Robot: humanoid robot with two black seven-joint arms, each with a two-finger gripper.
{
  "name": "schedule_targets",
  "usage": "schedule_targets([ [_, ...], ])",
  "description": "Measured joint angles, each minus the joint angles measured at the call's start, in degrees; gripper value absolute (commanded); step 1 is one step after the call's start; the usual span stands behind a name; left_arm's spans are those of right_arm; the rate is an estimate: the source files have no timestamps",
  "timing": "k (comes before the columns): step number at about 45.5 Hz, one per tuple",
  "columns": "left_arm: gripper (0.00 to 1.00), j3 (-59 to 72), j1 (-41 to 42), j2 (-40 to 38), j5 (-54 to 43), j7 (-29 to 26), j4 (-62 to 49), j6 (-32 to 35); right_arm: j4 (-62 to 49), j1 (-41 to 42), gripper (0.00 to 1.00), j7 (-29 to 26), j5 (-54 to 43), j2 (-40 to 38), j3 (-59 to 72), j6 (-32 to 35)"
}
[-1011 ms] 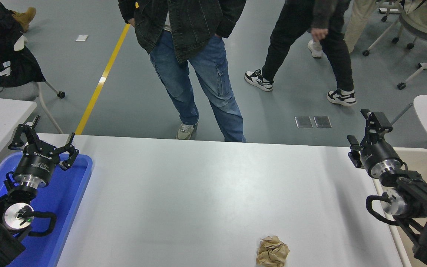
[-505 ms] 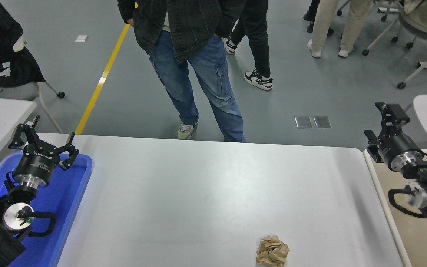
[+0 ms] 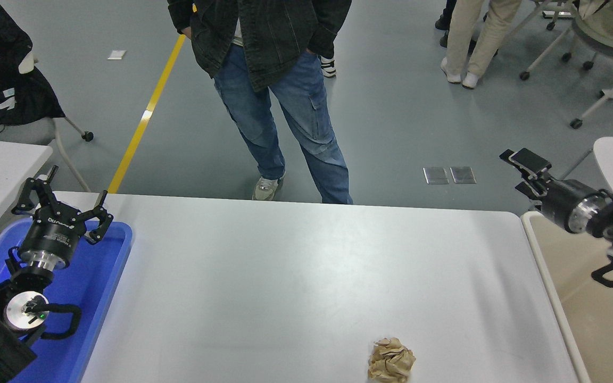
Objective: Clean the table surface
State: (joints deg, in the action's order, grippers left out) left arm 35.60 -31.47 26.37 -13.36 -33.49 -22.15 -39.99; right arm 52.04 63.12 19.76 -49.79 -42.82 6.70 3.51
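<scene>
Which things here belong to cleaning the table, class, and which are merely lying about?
Belongs to the job:
- table surface
- crumpled brown paper ball on it
- beige bin, likely for waste
- right pincer, over the bin's far end

Just about:
- blue tray
- left pincer, parked open above the tray
- person in jeans
- wheeled chairs

White lettering runs around the black body of the left hand (image 3: 60, 210), parked over the blue tray (image 3: 101, 276) at the lower left; it is too small and tilted to read. No other print is legible.
</scene>
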Motion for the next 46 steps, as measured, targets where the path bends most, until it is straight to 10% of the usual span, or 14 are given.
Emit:
schedule_targets([
  [20, 1.0, 0.0, 0.0, 0.0, 0.0, 0.0, -0.01, 0.0, 2.73, 12.85, 0.97, 0.02, -17.92, 6.79, 12.45, 16.04],
  [46, 1.0, 0.0, 0.0, 0.0, 0.0, 0.0, -0.01, 0.0, 5.47, 20.94, 0.97, 0.1, -27.65, 24.81, 28.73, 19.95],
])
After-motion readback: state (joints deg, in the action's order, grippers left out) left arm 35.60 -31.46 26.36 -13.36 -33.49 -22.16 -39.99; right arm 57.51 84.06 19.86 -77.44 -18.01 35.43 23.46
